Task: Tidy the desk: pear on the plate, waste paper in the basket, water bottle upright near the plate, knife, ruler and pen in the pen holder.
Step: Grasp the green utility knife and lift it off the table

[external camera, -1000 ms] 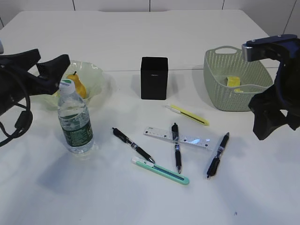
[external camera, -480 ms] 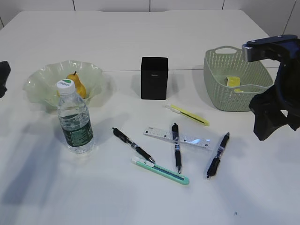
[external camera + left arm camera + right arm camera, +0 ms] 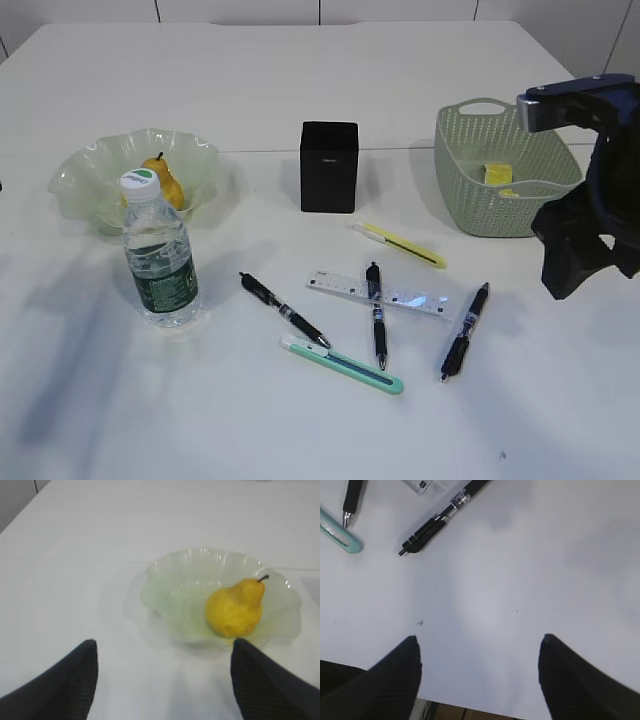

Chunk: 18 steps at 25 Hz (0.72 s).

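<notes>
The yellow pear (image 3: 162, 181) lies in the pale-green ruffled plate (image 3: 84, 183); the left wrist view shows the pear (image 3: 235, 611) and the plate (image 3: 175, 587) too. The water bottle (image 3: 160, 262) stands upright in front of the plate. The black pen holder (image 3: 329, 166) stands mid-table. The yellow waste paper (image 3: 497, 175) lies in the green basket (image 3: 478, 205). The clear ruler (image 3: 405, 297), a yellow knife (image 3: 405, 246), a teal knife (image 3: 345, 365) and three black pens (image 3: 285, 310) lie on the table. My left gripper (image 3: 162, 652) is open and empty, short of the plate. My right gripper (image 3: 477, 652) is open and empty over bare table.
The right arm (image 3: 585, 225) hangs at the right, in front of the basket. The right wrist view shows two pens (image 3: 440, 520), the teal knife's end (image 3: 340, 535) and the table's near edge (image 3: 485, 711) below the fingers.
My left arm has drawn back to the left, out of the exterior view. The right arm and all objects have stayed put.
</notes>
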Each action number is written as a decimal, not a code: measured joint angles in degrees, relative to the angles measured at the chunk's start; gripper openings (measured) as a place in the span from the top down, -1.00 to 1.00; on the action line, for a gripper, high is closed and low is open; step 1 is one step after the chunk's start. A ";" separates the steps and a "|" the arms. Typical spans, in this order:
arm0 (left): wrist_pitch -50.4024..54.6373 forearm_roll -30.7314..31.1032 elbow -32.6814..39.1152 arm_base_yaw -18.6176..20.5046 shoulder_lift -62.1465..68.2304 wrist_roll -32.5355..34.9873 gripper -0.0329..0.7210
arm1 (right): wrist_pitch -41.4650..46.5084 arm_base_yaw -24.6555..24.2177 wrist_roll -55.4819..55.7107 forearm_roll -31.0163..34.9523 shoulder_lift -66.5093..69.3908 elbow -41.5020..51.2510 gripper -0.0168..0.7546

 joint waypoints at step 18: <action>75.57 -1.63 -17.43 0.00 -12.25 4.06 -0.56 | -0.91 0.00 0.00 -1.01 0.00 0.00 -0.44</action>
